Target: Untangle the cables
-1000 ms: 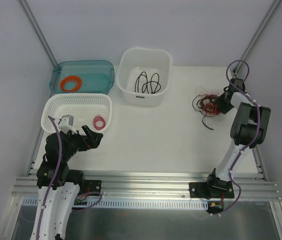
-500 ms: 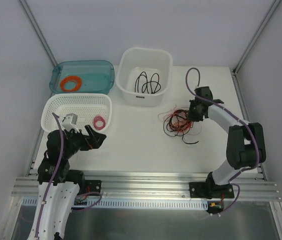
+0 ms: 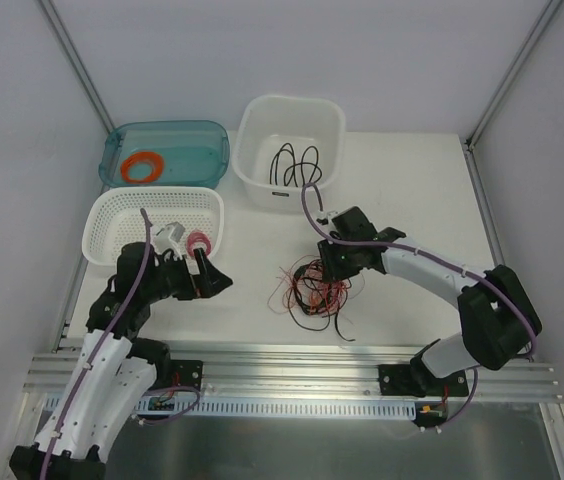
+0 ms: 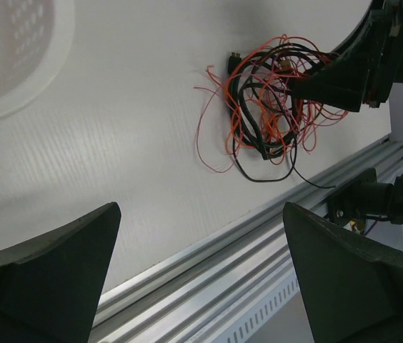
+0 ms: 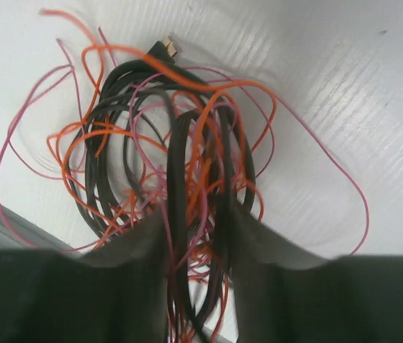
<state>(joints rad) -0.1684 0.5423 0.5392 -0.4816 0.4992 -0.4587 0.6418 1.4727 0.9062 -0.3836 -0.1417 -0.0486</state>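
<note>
The cables (image 3: 312,285) are a loose tangle of black, red and orange wires lying on the white table, front of centre. My right gripper (image 3: 336,264) sits at the tangle's upper right edge. In the right wrist view its fingers (image 5: 138,246) are partly open round a bunch of black and orange strands (image 5: 187,157). My left gripper (image 3: 214,279) is open and empty, a hand's width left of the tangle. In the left wrist view the tangle (image 4: 269,100) lies ahead, well beyond the wide-apart fingertips (image 4: 51,271), with the right gripper (image 4: 323,82) on its far side.
A white tub (image 3: 334,150) at the back holds a black cable (image 3: 297,165). A teal tray (image 3: 212,135) holds an orange ring (image 3: 142,165). A white perforated basket (image 3: 112,215) holds a pink ring (image 3: 199,244). An aluminium rail (image 3: 292,360) runs along the near edge.
My right gripper has dragged the tangle from the far right of the table to front of centre. My left gripper has swung right, toward it.
</note>
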